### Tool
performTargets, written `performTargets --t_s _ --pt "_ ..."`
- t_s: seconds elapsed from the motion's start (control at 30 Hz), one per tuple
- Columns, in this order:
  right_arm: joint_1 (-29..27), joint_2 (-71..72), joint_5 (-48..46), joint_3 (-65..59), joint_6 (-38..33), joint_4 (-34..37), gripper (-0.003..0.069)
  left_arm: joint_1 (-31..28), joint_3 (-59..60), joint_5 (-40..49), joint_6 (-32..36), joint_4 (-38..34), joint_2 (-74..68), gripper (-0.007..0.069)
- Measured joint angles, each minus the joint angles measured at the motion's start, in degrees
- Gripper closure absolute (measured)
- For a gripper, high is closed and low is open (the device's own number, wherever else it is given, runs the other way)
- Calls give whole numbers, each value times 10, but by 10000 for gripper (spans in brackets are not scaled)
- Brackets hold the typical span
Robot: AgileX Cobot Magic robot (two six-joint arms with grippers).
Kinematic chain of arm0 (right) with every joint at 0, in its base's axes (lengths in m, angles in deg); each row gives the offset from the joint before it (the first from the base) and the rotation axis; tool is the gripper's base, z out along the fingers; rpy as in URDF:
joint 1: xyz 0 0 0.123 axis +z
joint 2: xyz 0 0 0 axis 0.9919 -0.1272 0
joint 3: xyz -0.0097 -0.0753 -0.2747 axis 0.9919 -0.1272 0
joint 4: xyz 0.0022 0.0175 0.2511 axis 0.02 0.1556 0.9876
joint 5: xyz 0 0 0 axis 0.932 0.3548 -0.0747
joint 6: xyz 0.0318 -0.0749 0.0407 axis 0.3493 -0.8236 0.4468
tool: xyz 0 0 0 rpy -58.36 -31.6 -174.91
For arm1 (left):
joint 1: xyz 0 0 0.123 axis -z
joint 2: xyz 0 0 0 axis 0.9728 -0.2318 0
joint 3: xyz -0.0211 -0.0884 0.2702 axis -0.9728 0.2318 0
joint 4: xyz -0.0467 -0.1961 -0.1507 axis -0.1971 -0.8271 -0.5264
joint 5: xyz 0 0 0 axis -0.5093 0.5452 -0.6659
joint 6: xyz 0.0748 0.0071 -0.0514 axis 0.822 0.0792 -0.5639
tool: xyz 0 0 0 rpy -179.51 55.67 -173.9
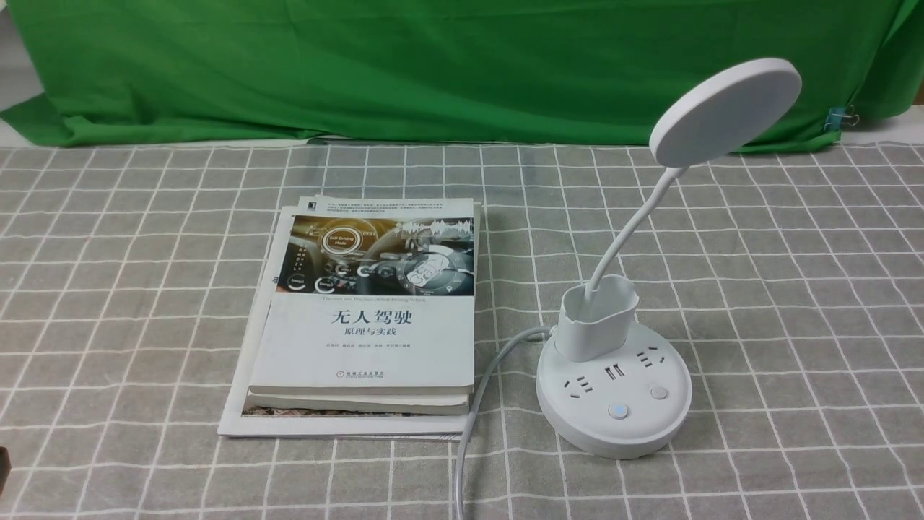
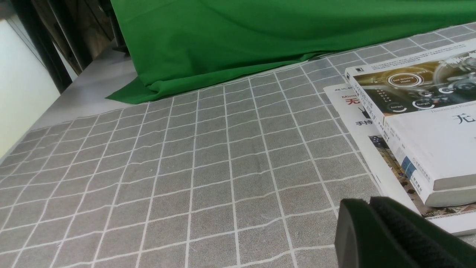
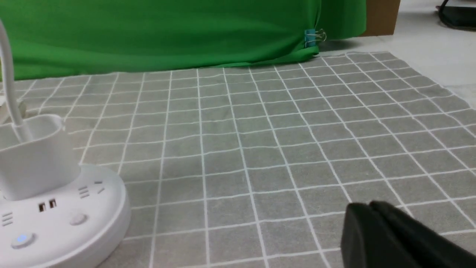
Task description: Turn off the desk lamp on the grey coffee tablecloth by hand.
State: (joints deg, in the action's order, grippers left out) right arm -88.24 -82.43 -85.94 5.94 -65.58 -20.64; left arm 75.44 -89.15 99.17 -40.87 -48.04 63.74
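Note:
The white desk lamp stands on the grey coffee tablecloth, right of centre. Its disc head is raised on the bent neck, with an unlit face turned toward me. On the round base one button glows blue beside a plain one. My right gripper hovers low over bare cloth, shut and empty, well to the side of the lamp base. The left gripper is shut and empty near the books' corner. Neither hand shows in the front view.
A stack of books lies left of the lamp, and the lamp's white cord runs between them toward the front edge. The green backdrop hangs along the far side. A dark object pokes in at the front left edge.

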Motion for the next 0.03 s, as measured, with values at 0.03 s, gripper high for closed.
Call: performTargets --t_s 0.03 --pt "0 0 0 0 -1 0 628 0 0 0 0 0 0 606"
